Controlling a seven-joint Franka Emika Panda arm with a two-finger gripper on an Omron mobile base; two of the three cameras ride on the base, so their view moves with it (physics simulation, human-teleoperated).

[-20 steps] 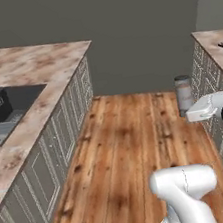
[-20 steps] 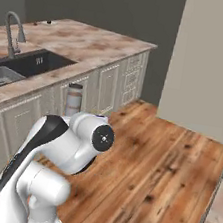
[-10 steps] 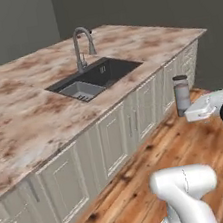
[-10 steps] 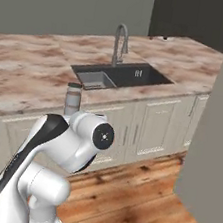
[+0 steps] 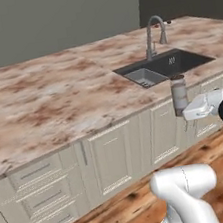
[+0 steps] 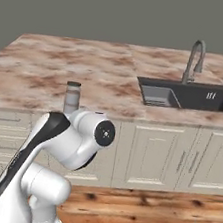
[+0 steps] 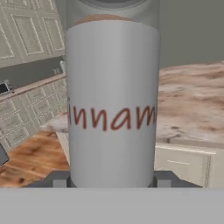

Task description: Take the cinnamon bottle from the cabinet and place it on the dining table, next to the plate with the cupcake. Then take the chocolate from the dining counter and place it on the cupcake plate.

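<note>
Hand view: fingers [image 7: 112,183] clamped on upright cinnamon bottle [image 7: 112,105] (brown powder visible up top).

In the middle of the hand view we read the red letters "nnam" on the pale label of the cinnamon bottle [image 7: 112,105]; its other letters curve away.

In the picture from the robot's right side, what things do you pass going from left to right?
The cinnamon bottle held up above the arm → the sink → the tap.
</note>
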